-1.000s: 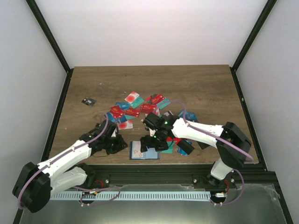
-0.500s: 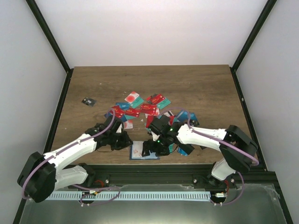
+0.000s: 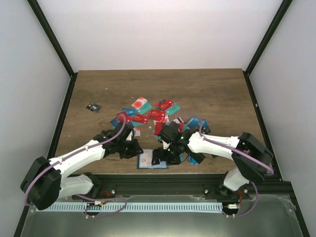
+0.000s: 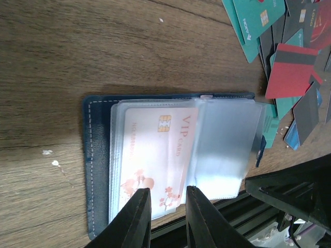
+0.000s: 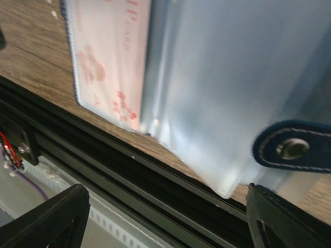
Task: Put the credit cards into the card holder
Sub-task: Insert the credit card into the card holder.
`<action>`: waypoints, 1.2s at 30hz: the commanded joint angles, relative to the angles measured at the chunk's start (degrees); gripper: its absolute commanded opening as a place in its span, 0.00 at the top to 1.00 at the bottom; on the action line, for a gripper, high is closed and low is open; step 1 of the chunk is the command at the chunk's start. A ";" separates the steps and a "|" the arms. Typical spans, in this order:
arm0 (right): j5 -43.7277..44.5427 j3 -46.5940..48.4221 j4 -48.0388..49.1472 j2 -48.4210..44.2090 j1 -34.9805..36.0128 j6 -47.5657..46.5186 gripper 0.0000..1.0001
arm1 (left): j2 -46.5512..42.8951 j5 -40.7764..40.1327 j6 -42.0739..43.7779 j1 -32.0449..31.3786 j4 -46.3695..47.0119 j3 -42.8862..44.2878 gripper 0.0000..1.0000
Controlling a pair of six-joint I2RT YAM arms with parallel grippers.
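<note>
**Left:** The left gripper point(image 4: 167, 190) sits at the left edge of the card holder point(image 4: 98, 155). Its jaws are a narrow slit apart with nothing between them.

**Centre:** The holder lies open, and one white VIP card point(image 4: 155, 150) is already lodged in a clear sleeve point(image 4: 222, 150).

**Right:** The right gripper point(image 5: 163, 188) hangs low over the holder's right half. Its jaws are spread wide and empty, beside the snap tab point(image 5: 292, 147).

**Supply:** The credit cards point(image 3: 148, 114) lie scattered beyond the holder.

**Recommendation:** Pin the cover flat with your left gripper. Part only the top free sleeve with your right gripper, staying off the tab. Seat each card squarely.
</note>
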 commanded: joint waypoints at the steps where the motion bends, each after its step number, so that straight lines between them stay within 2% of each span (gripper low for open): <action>1: 1.33 -1.42 -1.03 -1.65 -0.46 0.65 0.16 | 1.73 -0.13 -0.23 -1.26 1.47 1.64 0.78; 19: -3.92 -0.55 7.27 3.11 -0.62 -2.43 0.17 | 3.34 -1.57 -1.54 -2.60 1.85 1.55 0.79; 26: -5.63 3.14 8.11 3.69 -0.54 -3.11 0.18 | 0.62 -2.55 -2.16 -2.59 0.38 0.69 0.79; 36: -9.89 9.95 10.46 10.40 0.88 -3.87 0.20 | -5.00 -6.10 -2.78 -2.54 -4.92 -0.81 0.79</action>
